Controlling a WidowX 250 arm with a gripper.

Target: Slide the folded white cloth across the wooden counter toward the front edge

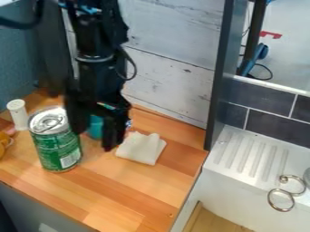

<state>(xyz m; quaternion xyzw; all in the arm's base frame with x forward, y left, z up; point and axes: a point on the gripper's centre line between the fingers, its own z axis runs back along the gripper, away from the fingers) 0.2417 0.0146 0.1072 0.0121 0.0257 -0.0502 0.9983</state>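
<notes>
Camera view: gripper [93, 138] over the wood counter [115, 199], pointing down, fingers set well apart. Teal thing [95, 127] shows in the gap between them; mostly hidden, can't tell if it's gripped or just behind. Green can [57, 147] upright just left of the gripper as seen, silver top up; can't tell if the near finger touches it. White shaker [18, 115] farther left, beyond the can. Orange thing [3, 144] left of the can, cut off by the edge. White cloth [141, 148] lies folded just right of the gripper, near the right-hand fingertip. Whitewashed planks [172, 86] behind the gripper, dark post [216, 90] to its right. Past that, white ridged drainboard [251, 156] with metal rings [281, 200] at far right, dark tiles [275, 122] above it.
</notes>
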